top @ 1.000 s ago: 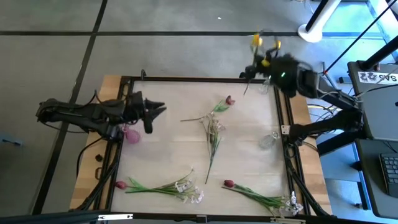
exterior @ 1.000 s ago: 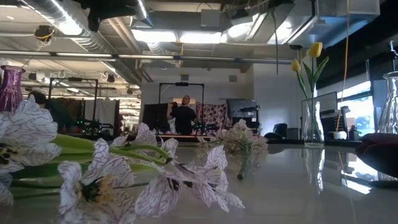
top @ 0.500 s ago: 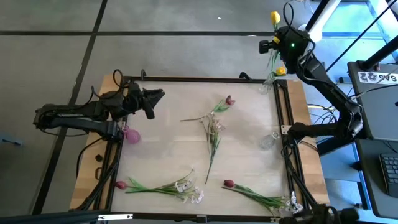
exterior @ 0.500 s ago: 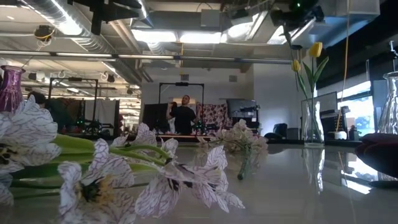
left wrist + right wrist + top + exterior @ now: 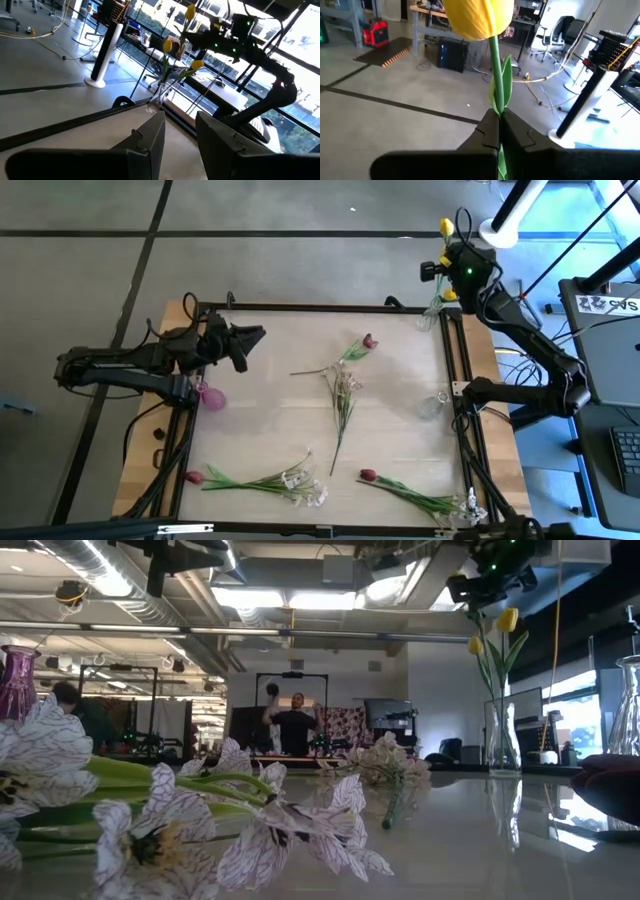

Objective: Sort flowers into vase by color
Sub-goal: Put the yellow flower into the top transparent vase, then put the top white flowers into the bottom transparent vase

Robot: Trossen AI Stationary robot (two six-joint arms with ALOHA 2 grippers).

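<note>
Yellow tulip (image 5: 479,17): stem is clamped by right gripper (image 5: 499,131) above clear vase (image 5: 430,313). Left gripper (image 5: 179,131): held parted, empty, over table (image 5: 400,400).

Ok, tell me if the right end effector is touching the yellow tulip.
Touching: the right wrist view shows the right end effector shut on the yellow tulip's stem.

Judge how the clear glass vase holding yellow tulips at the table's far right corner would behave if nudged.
The clear vase looks tall and narrow, so it may tip easily. Its yellow tulips rise high above it, probably adding top weight. Being glass, it likely slides and could break.
</note>
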